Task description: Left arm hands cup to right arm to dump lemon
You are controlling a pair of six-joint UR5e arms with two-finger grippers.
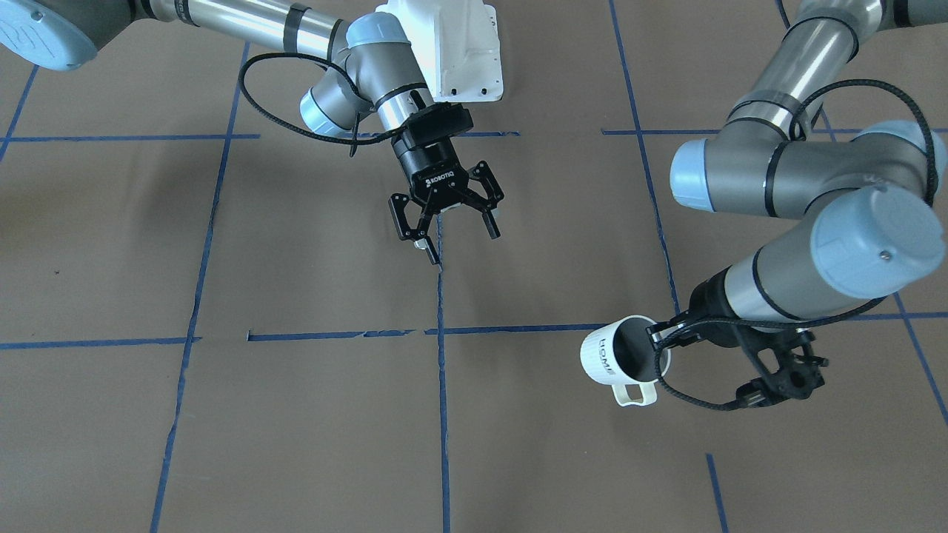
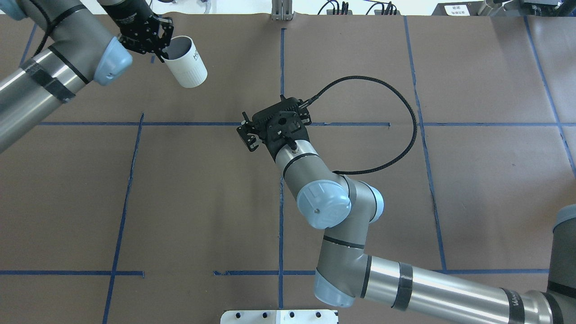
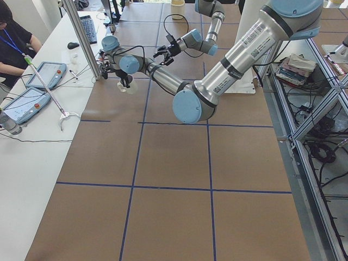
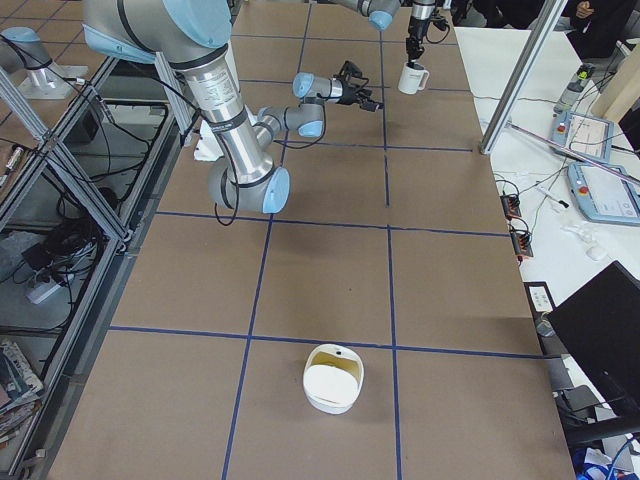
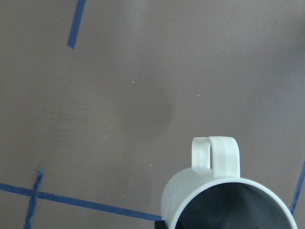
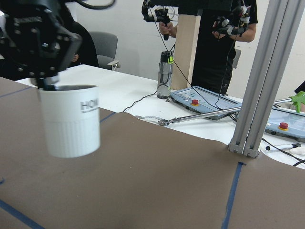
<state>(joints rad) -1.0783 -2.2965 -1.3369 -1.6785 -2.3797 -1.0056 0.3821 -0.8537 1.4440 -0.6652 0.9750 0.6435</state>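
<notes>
The cup (image 1: pixel 611 355), a white mug with dark "HOME" lettering, hangs above the table at the far left side in the overhead view (image 2: pixel 186 63). My left gripper (image 1: pixel 657 346) is shut on its rim, one finger inside and one outside. The cup is roughly upright in the right wrist view (image 6: pixel 71 121), with its handle toward the operators' side (image 1: pixel 635 392). Its grey inside shows in the left wrist view (image 5: pixel 233 205), but the lemon shows in no view. My right gripper (image 1: pixel 452 231) is open and empty above the table's middle, well apart from the cup.
A white bowl (image 4: pixel 333 378) stands on the table near the end on my right. Beyond the far edge is the operators' white bench with tablets (image 6: pixel 205 100), a bottle (image 6: pixel 165 76) and an aluminium post (image 6: pixel 267 76). The white robot base (image 1: pixel 459 52) is between the arms.
</notes>
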